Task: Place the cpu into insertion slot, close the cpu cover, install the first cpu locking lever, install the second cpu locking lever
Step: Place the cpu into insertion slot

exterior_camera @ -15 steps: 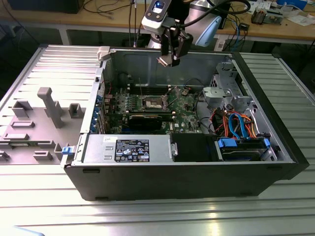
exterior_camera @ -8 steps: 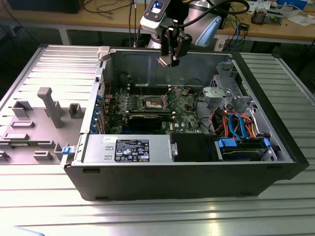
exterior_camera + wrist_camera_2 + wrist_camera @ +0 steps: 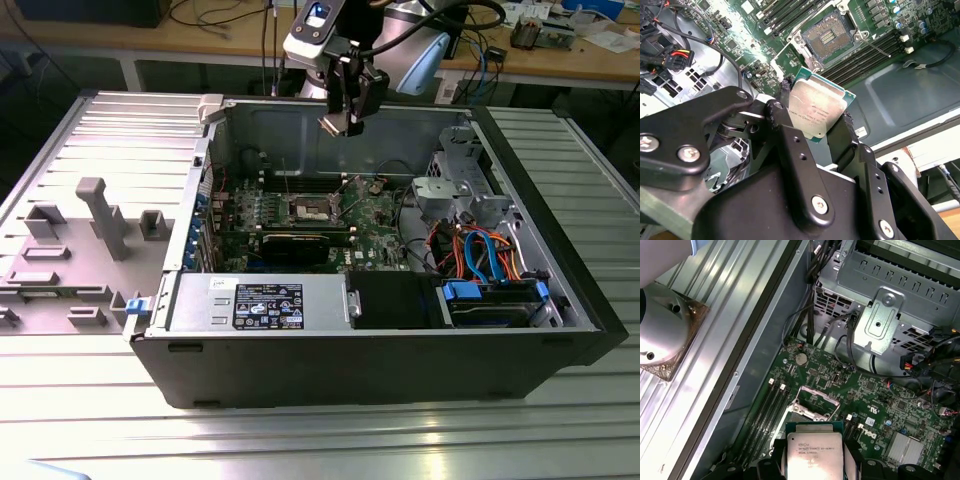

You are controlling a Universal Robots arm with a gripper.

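Cpu [image 3: 817, 107] clamped in gripper [image 3: 815, 119] closed on its edges, above empty insertion slot [image 3: 829, 34]

The cpu [image 3: 817, 107] has a smooth, shiny metal top, the pincer [image 3: 815, 120] looks matt black, and the surface [image 3: 300, 440] is ribbed, glossy metal.

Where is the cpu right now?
In both wrist views the cpu is clamped in the gripper, held in the air above the insertion slot on the green board, not yet seated.
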